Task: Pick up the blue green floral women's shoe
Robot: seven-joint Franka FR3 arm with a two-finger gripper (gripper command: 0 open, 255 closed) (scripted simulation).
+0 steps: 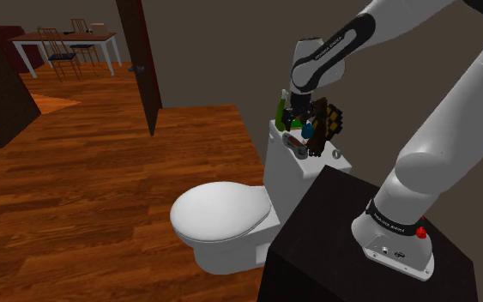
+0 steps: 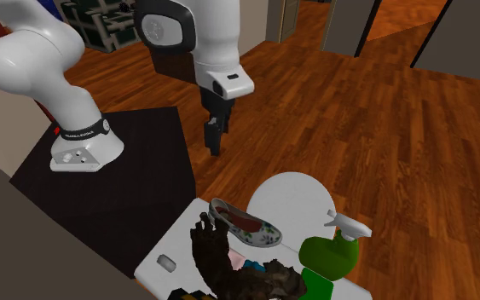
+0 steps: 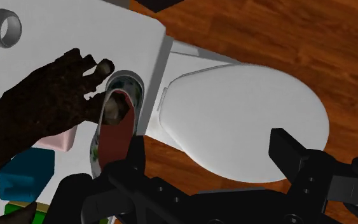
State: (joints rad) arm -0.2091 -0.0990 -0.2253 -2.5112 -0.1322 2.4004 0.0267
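Wooden floor [image 1: 102,172] lies all round a white toilet [image 1: 226,253], and its tank lid [image 3: 69,38] is my work surface. My gripper [image 2: 215,145] hangs above the tank's front edge, fingers spread wide with nothing between them. Below it the floral shoe [image 2: 246,224] lies on its sole along that front edge, just behind the closed seat lid [image 1: 218,210].

In the wrist view one finger sits over the shoe while the other is out over the seat lid. So I judge I should shift toward the tank to centre the shoe, turn to straddle its narrow width, then descend and close on its side walls.

A dark brown glove-shaped thing [image 2: 212,251] lies against or just beside the shoe's far side (the tight spot for a finger). A green spray bottle [image 2: 332,251] stands near its toe. Past a doorway stands a dining table [image 1: 63,39] with chairs.
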